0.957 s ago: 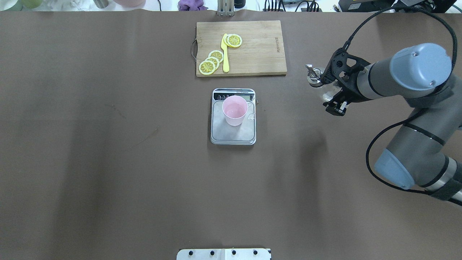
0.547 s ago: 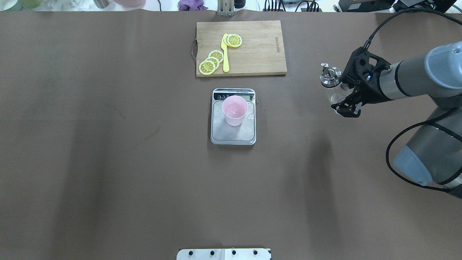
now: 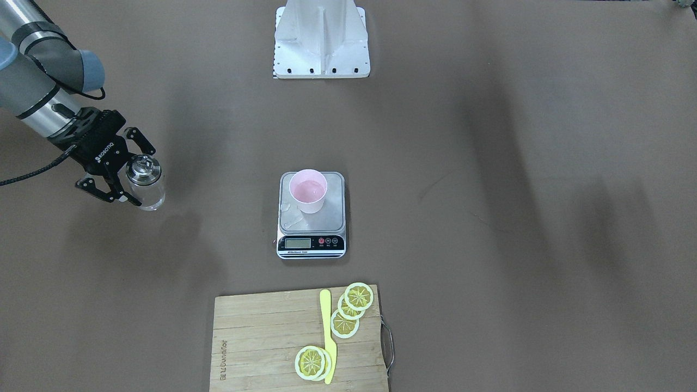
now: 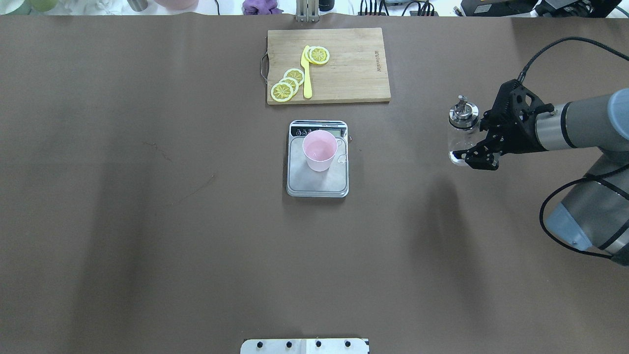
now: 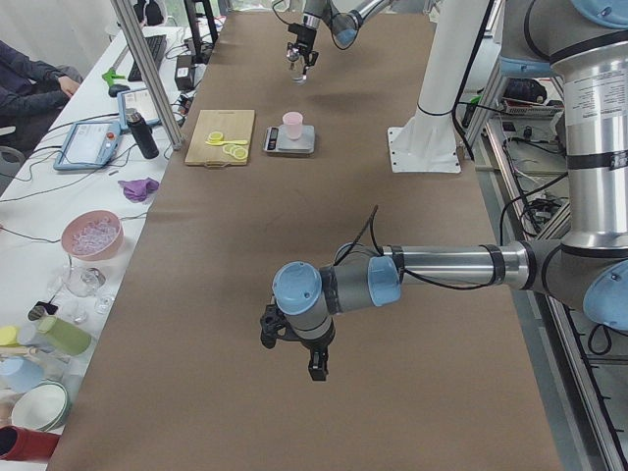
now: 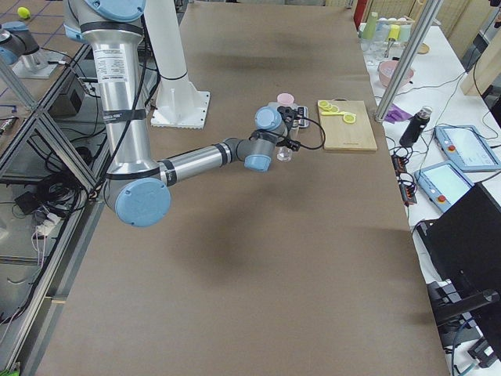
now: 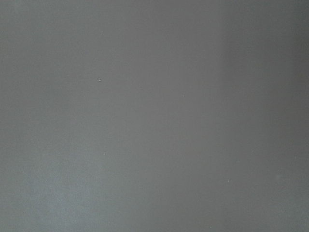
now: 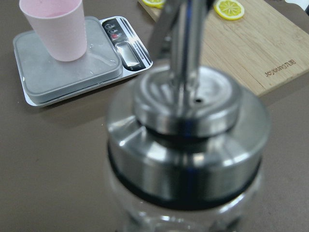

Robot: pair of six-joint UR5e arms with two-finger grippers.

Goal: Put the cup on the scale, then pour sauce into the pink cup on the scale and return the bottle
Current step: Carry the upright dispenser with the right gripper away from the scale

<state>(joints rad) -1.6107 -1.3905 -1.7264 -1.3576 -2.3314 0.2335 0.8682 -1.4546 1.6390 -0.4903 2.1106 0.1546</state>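
One upright bottle (image 4: 461, 136) is pinched in the right end effector (image 3: 144, 177), well apart from the scale (image 4: 317, 181) bearing the cup (image 4: 319, 150); the left end effector (image 5: 291, 355) is empty, but shows too little to judge whether it is open.

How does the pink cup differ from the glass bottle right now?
The cup is opaque pink with an open top; the bottle is clear glass with a chrome spout cap. The cup stands free on the scale; the bottle is gripped by the right tool, well off to one side of the scale. Both look roughly upright.
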